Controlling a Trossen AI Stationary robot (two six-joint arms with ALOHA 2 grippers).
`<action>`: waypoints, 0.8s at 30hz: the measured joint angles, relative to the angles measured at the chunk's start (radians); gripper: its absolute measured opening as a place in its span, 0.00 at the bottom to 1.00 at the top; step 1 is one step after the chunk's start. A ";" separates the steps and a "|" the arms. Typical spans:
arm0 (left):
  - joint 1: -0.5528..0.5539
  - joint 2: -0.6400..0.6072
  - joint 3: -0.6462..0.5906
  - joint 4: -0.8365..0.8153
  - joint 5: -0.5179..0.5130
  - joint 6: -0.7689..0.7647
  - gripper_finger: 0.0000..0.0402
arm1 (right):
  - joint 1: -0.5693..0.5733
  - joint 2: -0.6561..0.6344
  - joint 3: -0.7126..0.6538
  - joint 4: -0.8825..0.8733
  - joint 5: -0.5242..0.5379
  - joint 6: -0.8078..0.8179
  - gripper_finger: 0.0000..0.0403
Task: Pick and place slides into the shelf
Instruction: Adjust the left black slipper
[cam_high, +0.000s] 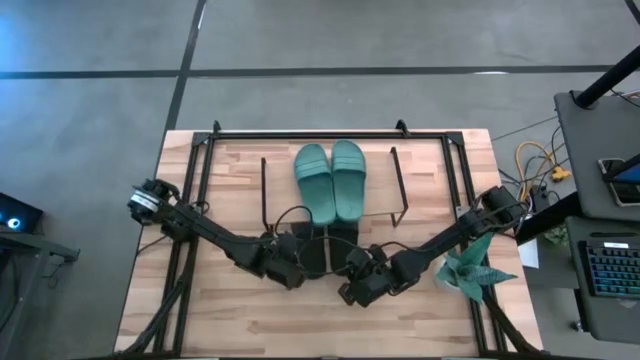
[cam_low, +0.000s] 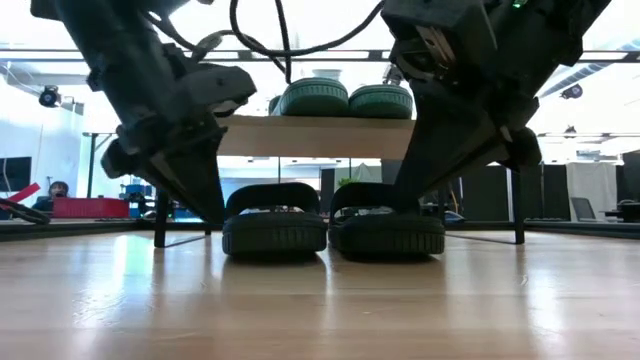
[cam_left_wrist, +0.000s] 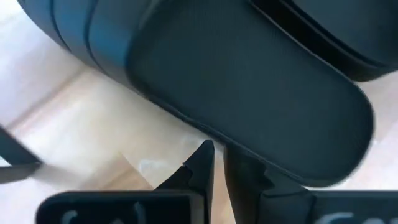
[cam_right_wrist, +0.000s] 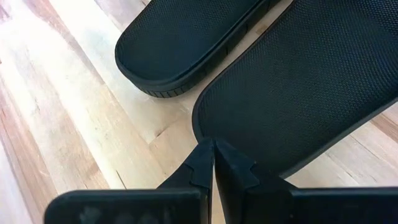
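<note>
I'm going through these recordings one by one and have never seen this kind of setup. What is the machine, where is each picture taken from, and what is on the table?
The machine is two dark robot arms at a wooden table. One picture looks straight down from overhead, one looks level across the tabletop, and the other two come from cameras on each arm's wrist.

On the table stands a small shelf with a thin black frame and a wooden top board. Two green slides lie side by side on top. Two black slides sit on the table at the shelf's front edge, heels towards the arms.

The left pincer and the right pincer are both shut and hold nothing. Each has its tips at the heel of one black slide, apparently to nudge it under the shelf. A green spiky plant stands to the right.
</note>
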 joint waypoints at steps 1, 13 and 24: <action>0.008 0.000 0.000 -0.001 0.000 0.011 0.05 | 0.000 0.000 0.000 0.000 0.000 0.000 0.02; 0.082 0.000 -0.011 0.079 -0.001 0.099 0.05 | 0.000 0.001 -0.001 -0.008 0.000 0.000 0.02; 0.097 0.000 -0.012 0.178 0.006 0.177 0.05 | 0.000 0.002 -0.001 -0.018 0.000 0.000 0.02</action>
